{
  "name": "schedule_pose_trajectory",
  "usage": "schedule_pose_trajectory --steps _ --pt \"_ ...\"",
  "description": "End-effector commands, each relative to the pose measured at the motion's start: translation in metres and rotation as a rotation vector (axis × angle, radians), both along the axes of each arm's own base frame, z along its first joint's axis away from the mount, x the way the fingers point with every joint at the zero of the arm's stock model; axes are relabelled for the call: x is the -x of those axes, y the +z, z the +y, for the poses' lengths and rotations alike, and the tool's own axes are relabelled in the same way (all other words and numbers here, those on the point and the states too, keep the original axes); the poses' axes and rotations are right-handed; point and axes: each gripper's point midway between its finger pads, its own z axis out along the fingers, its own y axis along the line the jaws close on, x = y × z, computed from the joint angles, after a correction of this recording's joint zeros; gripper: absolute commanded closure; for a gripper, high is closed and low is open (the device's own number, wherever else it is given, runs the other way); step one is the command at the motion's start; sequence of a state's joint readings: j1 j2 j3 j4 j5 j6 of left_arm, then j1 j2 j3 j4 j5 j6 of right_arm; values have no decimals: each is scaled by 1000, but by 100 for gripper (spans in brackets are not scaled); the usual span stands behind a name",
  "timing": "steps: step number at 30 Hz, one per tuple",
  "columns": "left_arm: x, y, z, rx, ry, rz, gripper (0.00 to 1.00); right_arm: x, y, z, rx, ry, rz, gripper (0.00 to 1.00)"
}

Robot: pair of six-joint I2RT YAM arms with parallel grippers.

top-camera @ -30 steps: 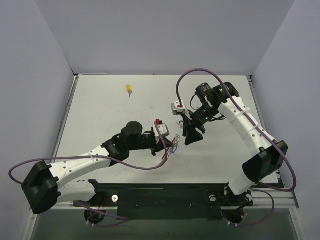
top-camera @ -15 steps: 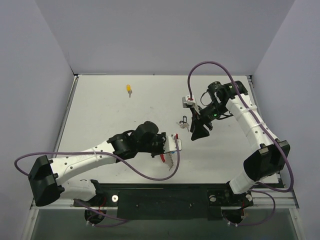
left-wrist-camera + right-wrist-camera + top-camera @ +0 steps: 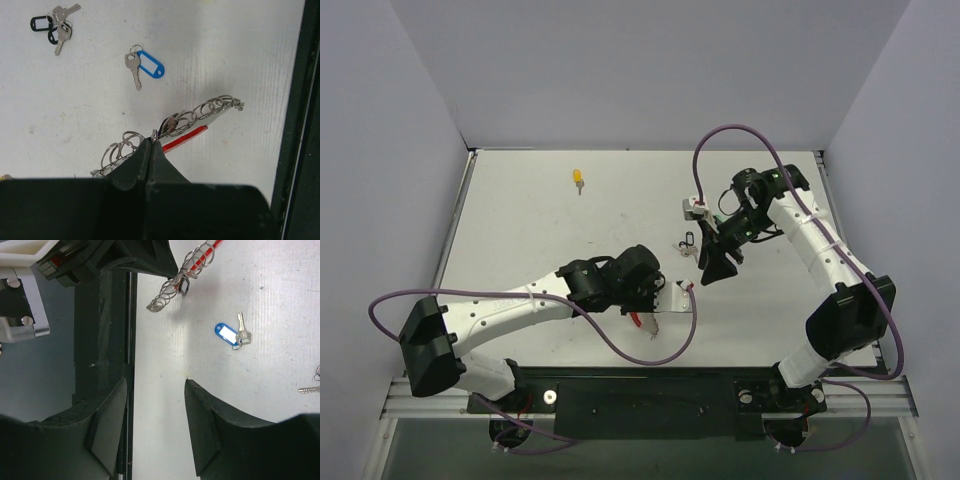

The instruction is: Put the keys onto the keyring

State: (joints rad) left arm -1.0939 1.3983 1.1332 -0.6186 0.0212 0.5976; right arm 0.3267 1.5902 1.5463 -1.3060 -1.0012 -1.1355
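At L gripper (image 3: 151, 144): thin wire keyring (image 3: 185, 138)

1. The keyring (image 3: 190, 120) is held at the tip of the left pincer (image 3: 150, 144), near the front edge of the bench (image 3: 240, 60).
2. A single key (image 3: 147, 64) is laid just behind it.
3. A bunch of keys (image 3: 57, 25) is laid further back, near the right pincer (image 3: 154, 382).
4. A last key (image 3: 578, 179) is laid far off, back left.

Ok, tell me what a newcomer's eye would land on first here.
The left gripper, shut on the keyring with its red arc and silver rings, near the table's front edge. Next the blue-tagged key lying loose just beyond it, and the right gripper hovering open and empty farther back.
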Motion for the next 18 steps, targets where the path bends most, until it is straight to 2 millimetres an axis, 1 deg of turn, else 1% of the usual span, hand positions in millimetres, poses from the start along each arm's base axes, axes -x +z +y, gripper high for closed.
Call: schedule_pose_trajectory --steps 1,2,3,4,5,6,7,8,9,10,11,13,14,18 --pt "-9 34 -17 131 21 -62 100 33 6 -7 4 18 167 54" --pt "-8 28 -15 147 37 -47 100 33 5 -7 1 21 166 54" --pt "-8 43 -24 238 42 -51 100 34 6 -7 0 24 169 54" --pt "-8 35 -20 249 56 -37 100 35 5 -7 -4 31 170 55" --pt "-9 52 -27 346 64 -40 100 37 6 -7 -7 34 177 54" --pt "-9 48 -24 372 81 -27 100 38 5 -6 -17 44 175 55" --pt "-6 62 -30 454 75 -18 100 40 6 -6 -22 48 183 54" --pt "-5 64 -26 496 82 -9 100 42 6 -6 -36 63 181 54" --pt "-3 73 -31 566 72 6 100 44 7 -6 -41 72 186 55" --pt "-2 69 -25 582 75 19 100 45 7 -5 -54 91 177 55" --pt "1 76 -28 631 62 32 100 48 7 -6 -55 96 191 54" --pt "4 73 -24 651 63 63 100 48 8 -5 -66 100 185 55" --pt "3 79 -25 681 57 55 100 49 8 -5 -66 101 185 55" --pt "9 83 -25 721 35 78 100 50 8 -6 -67 104 180 55"
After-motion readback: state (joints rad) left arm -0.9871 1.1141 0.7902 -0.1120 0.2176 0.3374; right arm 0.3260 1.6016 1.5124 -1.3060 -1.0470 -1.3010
